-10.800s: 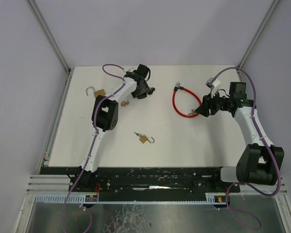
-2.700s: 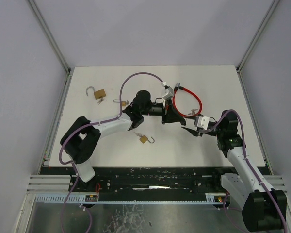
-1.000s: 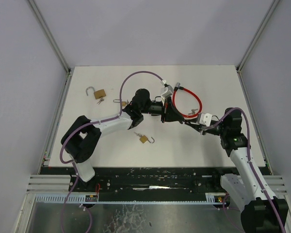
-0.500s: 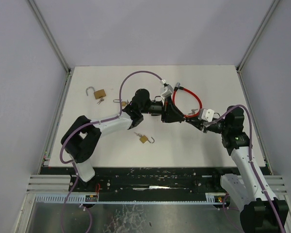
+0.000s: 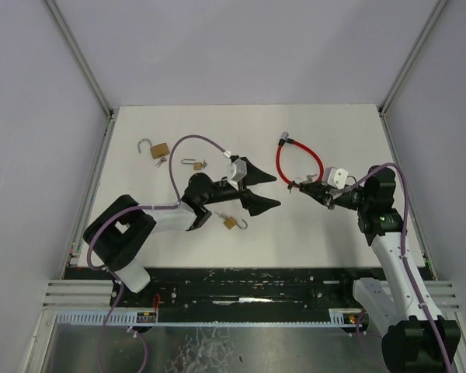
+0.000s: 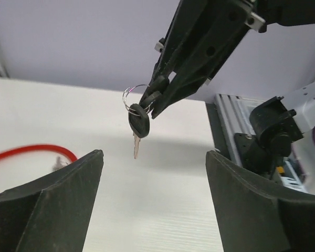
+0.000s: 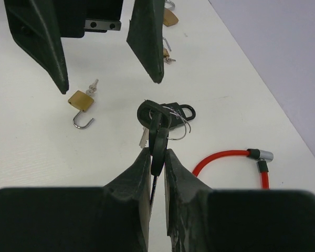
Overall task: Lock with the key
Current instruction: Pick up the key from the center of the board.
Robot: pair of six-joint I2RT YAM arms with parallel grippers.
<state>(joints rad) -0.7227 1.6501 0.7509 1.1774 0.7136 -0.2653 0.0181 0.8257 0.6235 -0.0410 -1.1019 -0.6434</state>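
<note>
A bunch of black-headed keys [image 7: 156, 116] on a wire ring hangs above the table, and my right gripper [image 7: 156, 152] is shut on one key's head. The left wrist view shows one key [image 6: 138, 122] dangling blade down from the right fingers. My left gripper [image 5: 273, 192] stands wide open and empty, a short way left of the keys. The red cable lock [image 5: 297, 160] lies in a loop behind the right gripper [image 5: 299, 186]. An open brass padlock [image 5: 231, 223] lies under the left arm.
A larger open brass padlock [image 5: 158, 149] and a small one [image 5: 194, 164] lie at the table's back left. The left fingers [image 7: 147, 37] hang just beyond the keys in the right wrist view. White walls close in the table on three sides.
My left gripper has opened, let go of the keys and drawn back to the left. The right gripper keeps hold of the keys and has barely moved.
</note>
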